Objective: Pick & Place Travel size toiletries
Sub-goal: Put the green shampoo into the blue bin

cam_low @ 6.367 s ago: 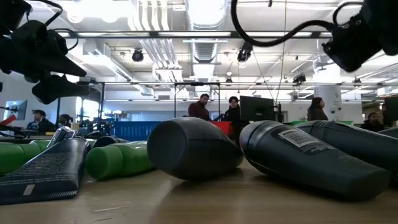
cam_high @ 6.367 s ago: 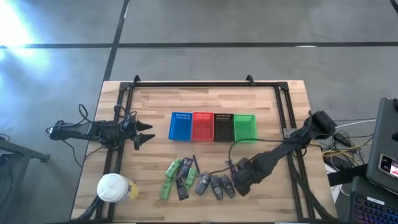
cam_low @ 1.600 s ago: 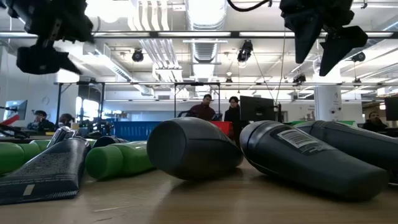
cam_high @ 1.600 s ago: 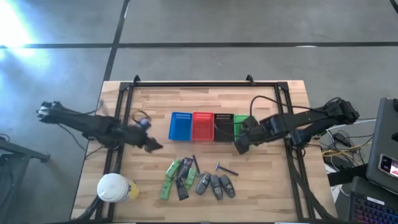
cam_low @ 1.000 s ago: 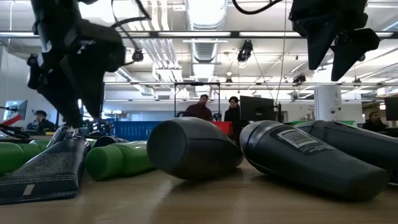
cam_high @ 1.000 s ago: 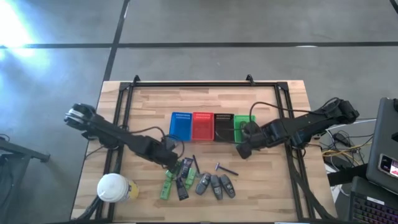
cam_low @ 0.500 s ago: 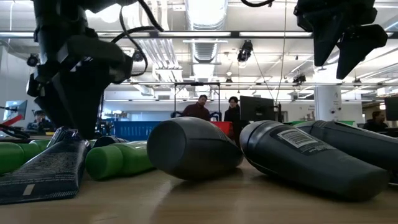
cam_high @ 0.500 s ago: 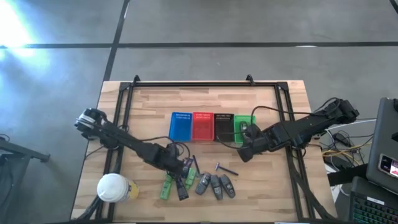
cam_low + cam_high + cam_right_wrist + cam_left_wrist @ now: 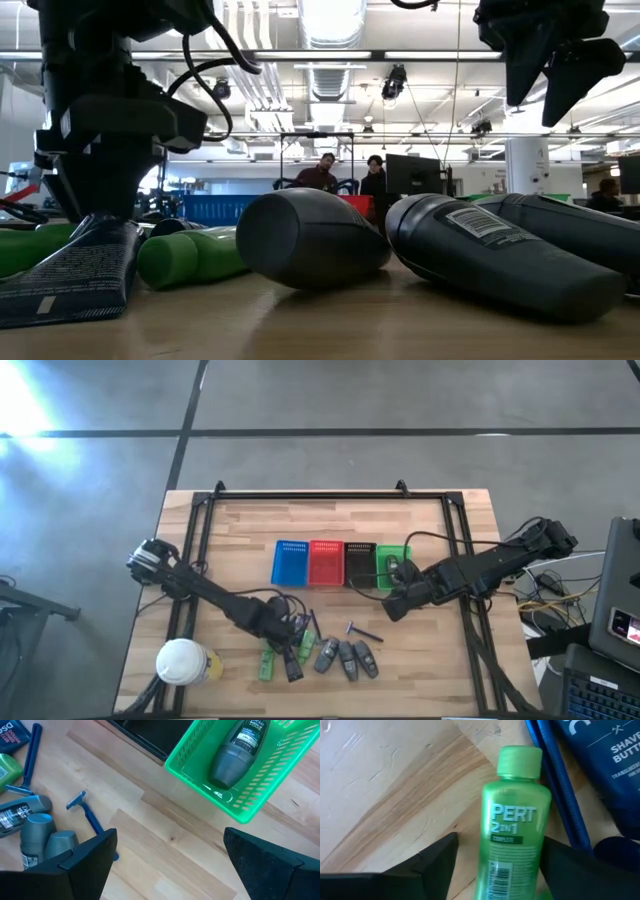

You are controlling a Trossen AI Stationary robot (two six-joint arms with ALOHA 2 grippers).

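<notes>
The toiletries lie in a cluster near the table's near edge: green tubes (image 9: 268,657), dark sachets (image 9: 293,666), a thin dark stick (image 9: 313,622), a blue razor (image 9: 363,630) and grey oval pieces (image 9: 347,657). My left gripper (image 9: 290,638) is low over the cluster and open. Its fingers stand on either side of a green bottle (image 9: 515,830) that lies flat on the wood. My right gripper (image 9: 394,604) hangs open in the air just near of the green basket (image 9: 402,550). A grey piece (image 9: 232,757) lies inside that basket. My left gripper comes down at the green bottle's lower body (image 9: 517,865), with its fingers across the bottle, which lies flat on the table. One finger (image 9: 565,862) shows right beside the bottle's side; whether it touches I cannot tell. The other stands clear of it.
Blue (image 9: 290,563), red (image 9: 326,563) and black (image 9: 358,563) baskets stand in a row with the green one at mid-table. A white-lidded cup (image 9: 182,660) stands at the near left corner. A black frame rail (image 9: 320,495) runs around the table. Bare wood lies right of the cluster.
My left gripper has moved toward the near edge and to the right, and has come down over the green tubes and sachets. My right gripper has risen and moved from the cluster to near the green basket. A grey piece has gone into the green basket; the other toiletries have stayed in place.
</notes>
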